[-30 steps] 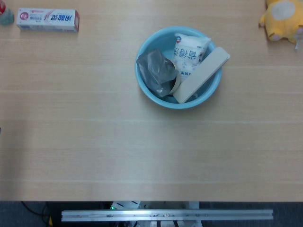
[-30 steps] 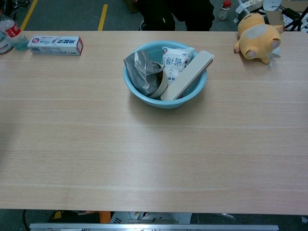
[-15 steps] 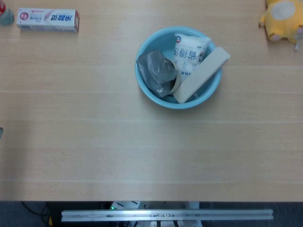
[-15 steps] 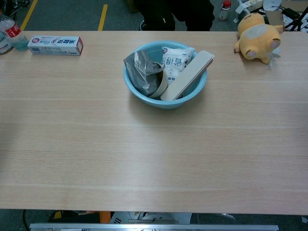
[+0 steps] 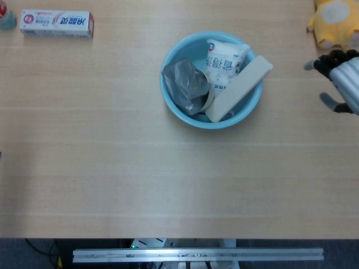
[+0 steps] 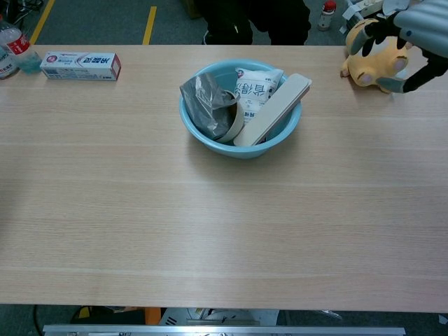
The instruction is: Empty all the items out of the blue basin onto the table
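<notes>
Blue basin (image 5: 185,115), long beige box (image 5: 239,88) slanting up-right over rim

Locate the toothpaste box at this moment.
The toothpaste box lies flat at the table's far left corner in both views, outside the blue basin and well left of it, just right of a bottle at the edge.

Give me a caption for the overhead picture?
Right hand, fingers spread, beside a blue basin holding pouch, board and bag.
</notes>
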